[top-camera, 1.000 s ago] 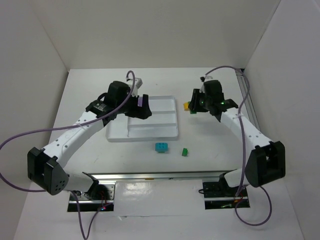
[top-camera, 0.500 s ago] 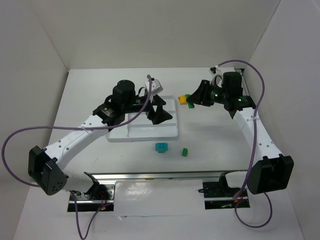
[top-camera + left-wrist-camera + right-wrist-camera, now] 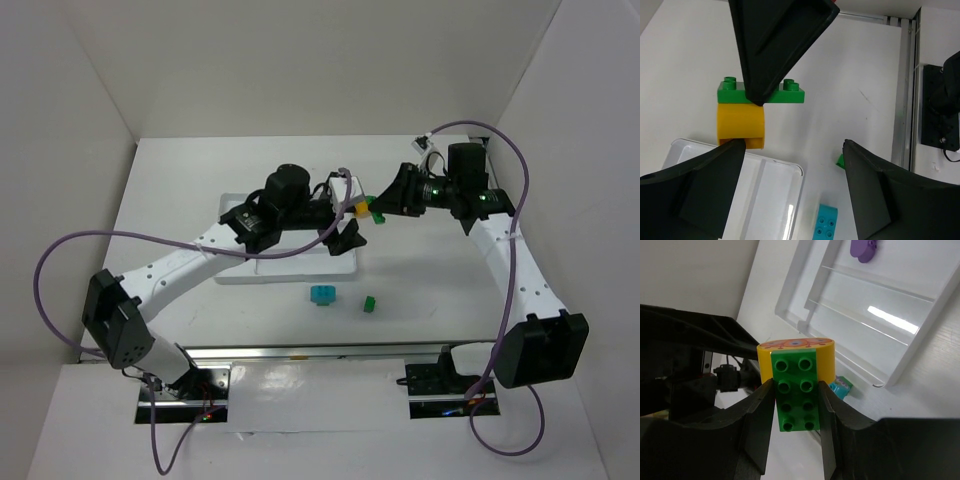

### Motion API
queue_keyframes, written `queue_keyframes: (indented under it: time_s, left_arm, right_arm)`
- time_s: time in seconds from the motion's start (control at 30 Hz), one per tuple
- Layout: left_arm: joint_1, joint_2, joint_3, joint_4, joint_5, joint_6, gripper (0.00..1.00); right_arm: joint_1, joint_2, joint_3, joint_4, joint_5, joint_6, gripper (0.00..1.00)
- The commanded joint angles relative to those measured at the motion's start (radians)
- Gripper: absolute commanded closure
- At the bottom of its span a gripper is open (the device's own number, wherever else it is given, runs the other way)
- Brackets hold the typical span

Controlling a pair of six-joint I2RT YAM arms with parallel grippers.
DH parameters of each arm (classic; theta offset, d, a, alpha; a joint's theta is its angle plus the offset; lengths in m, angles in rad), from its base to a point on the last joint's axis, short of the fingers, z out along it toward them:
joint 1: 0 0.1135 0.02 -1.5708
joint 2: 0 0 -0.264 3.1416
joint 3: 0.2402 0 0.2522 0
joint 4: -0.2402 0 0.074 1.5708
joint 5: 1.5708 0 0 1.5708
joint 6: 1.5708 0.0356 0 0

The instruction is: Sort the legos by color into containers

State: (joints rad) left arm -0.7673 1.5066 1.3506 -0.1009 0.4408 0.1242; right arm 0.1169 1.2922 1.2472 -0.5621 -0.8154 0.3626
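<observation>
My right gripper (image 3: 388, 203) is shut on a green lego (image 3: 796, 390) that has a rounded yellow-orange piece (image 3: 826, 359) stuck to it, held in the air by the far right corner of the white tray (image 3: 285, 262). In the left wrist view, that green lego (image 3: 790, 95) and its yellow piece (image 3: 740, 125) hang just beyond my left gripper (image 3: 794, 145), which is open and holds nothing. One left finger tip lies close to the yellow piece; contact cannot be told. A cyan lego (image 3: 322, 295) and a small green lego (image 3: 369, 303) lie on the table in front of the tray.
A small purple piece (image 3: 863, 249) lies in one tray compartment. My left arm (image 3: 200, 255) reaches across the tray and hides much of it. A metal rail (image 3: 905, 100) runs along the table's right side. White walls enclose the table.
My left arm has swung right, from over the tray to its far right corner, meeting the right gripper. The right gripper lifted its lego pair slightly leftward, then held still.
</observation>
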Motion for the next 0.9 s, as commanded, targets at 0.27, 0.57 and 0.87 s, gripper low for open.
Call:
queue_keyframes:
  time_s: [0.27, 0.57, 0.87]
  left_arm:
    - [-0.017, 0.046, 0.051, 0.032, -0.089, 0.048, 0.14]
    - [-0.017, 0.059, 0.025, 0.067, -0.198, 0.052, 0.06]
    - [-0.017, 0.05, 0.021, 0.08, -0.198, 0.052, 0.07]
  right_arm:
    - [0.004, -0.024, 0.029, -0.039, -0.067, -0.022, 0.72]
    - [0.023, -0.033, 0.038, -0.062, -0.054, -0.044, 0.71]
    - [0.032, -0.033, 0.038, -0.099, -0.054, -0.076, 0.71]
